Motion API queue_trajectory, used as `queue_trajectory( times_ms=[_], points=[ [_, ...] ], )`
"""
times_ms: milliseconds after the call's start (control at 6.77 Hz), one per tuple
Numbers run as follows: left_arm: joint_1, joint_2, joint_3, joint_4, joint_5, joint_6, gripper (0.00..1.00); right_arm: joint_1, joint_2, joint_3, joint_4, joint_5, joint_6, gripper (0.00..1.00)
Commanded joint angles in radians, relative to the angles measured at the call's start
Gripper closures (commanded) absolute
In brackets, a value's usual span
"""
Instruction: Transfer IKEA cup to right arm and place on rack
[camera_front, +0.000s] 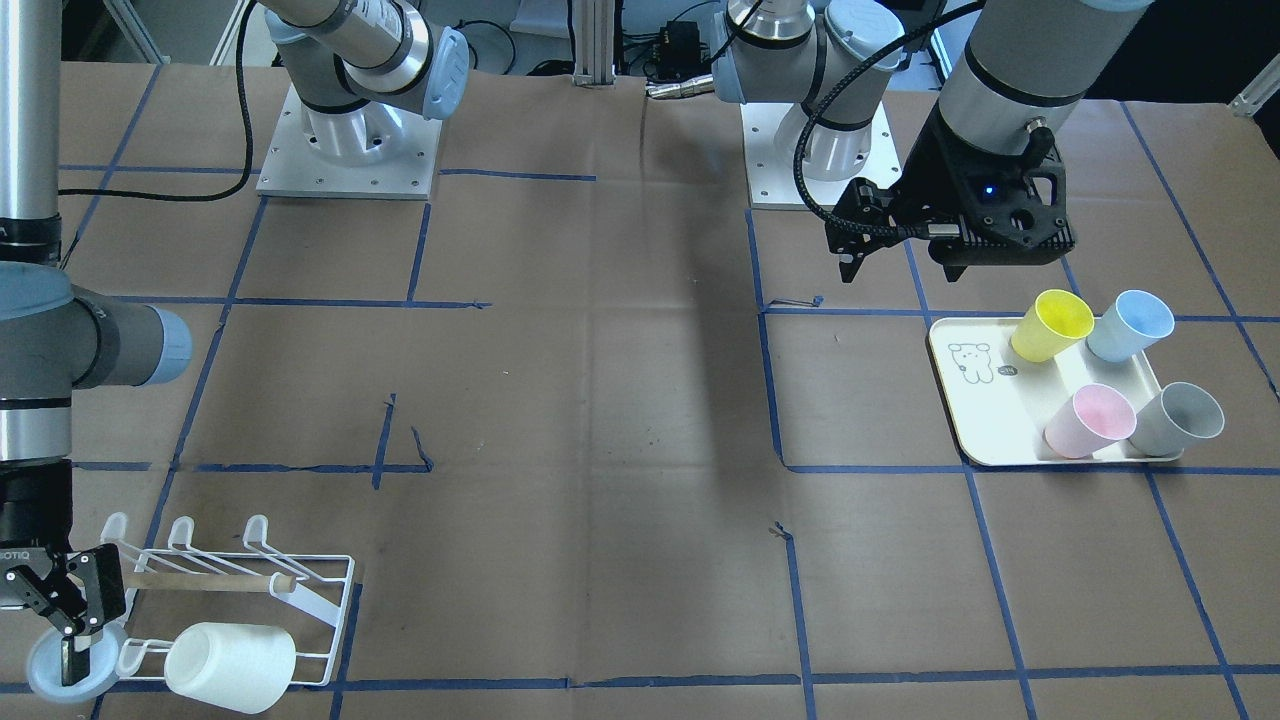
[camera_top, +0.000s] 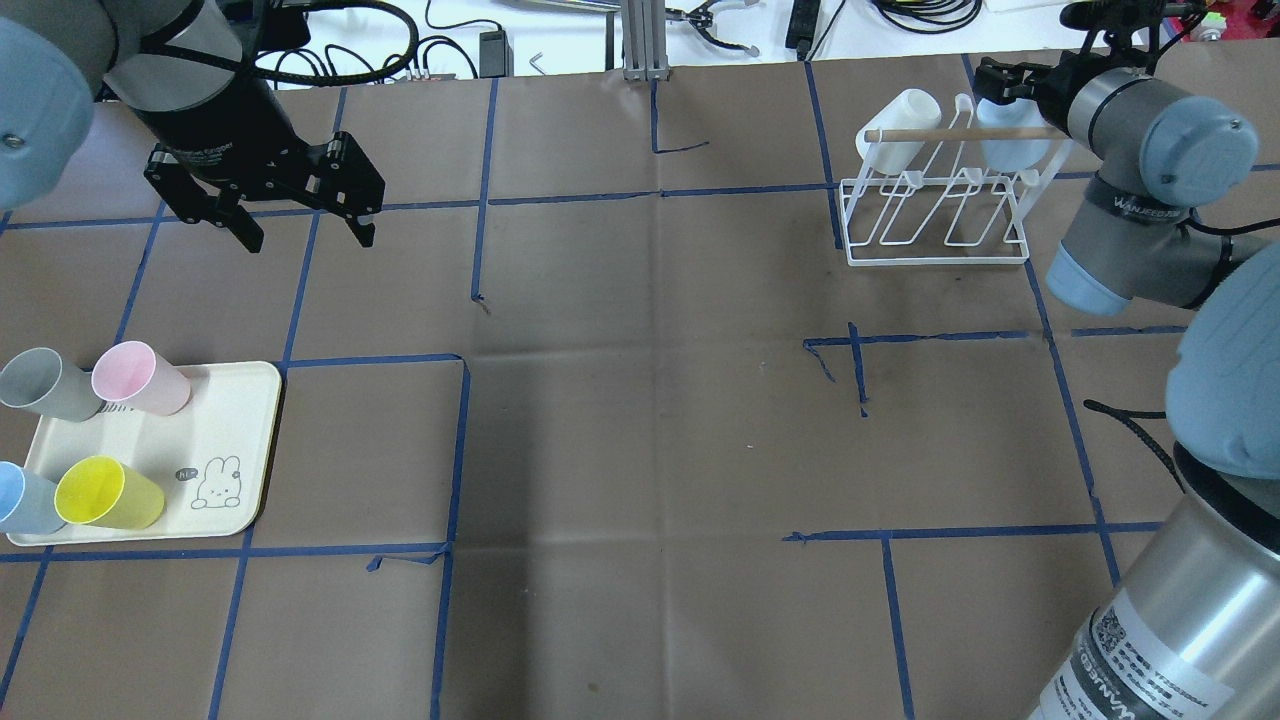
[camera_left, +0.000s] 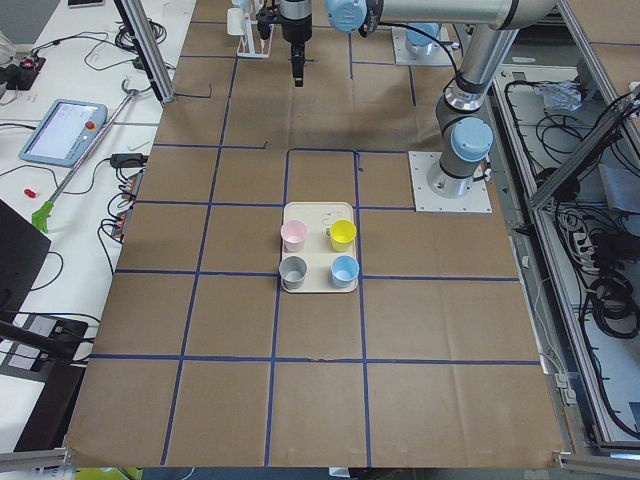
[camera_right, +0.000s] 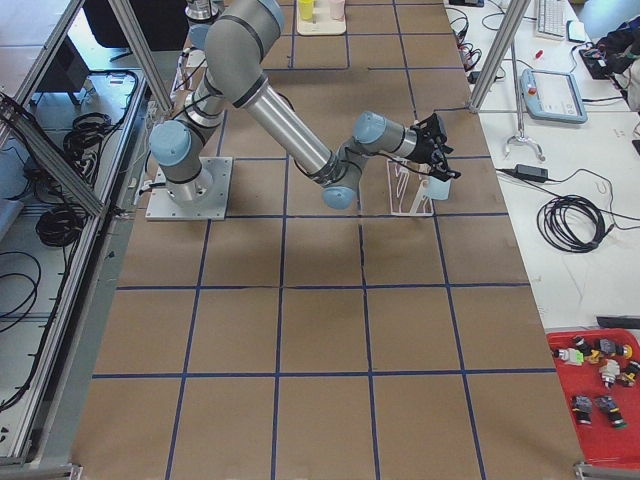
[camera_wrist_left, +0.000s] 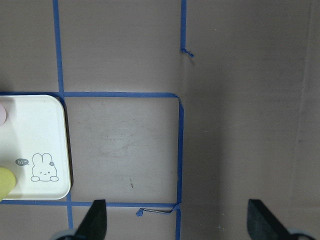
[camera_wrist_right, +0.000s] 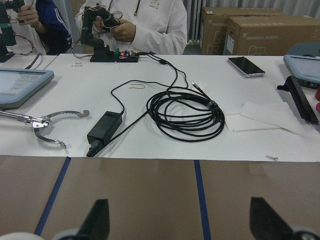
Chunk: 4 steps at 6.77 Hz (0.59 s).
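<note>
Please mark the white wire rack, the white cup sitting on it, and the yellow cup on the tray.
White wire rack with wooden dowel (camera_top: 940, 133): overhead exterior view, on the dowel.
White plastic cup (camera_top: 905, 112): overhead exterior view, on its side wall.
Yellow plastic cup (camera_top: 132, 500): overhead exterior view, on its outer side.

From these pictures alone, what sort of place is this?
Probably a robotics lab: the left arm and right arm bolted to a table gridded with blue tape, a teach pendant, coiled cable on a bench.
</note>
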Motion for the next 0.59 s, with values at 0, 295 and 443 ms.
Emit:
queue_trajectory(
  times_ms=[0,295,443],
  points=[
    [-0.001,-0.001,-0.001,0.020,-0.020,0.003,0.00,0.004,-0.081,-0.001,0.024,0.000,0.000,0.00],
    [-0.001,-0.001,-0.003,0.022,-0.015,0.007,0.00,0.009,-0.199,-0.001,0.184,-0.005,-0.012,0.00],
    [-0.001,-0.001,-0.001,0.023,-0.015,0.010,0.00,0.015,-0.274,-0.001,0.332,-0.030,-0.012,0.00]
  ],
)
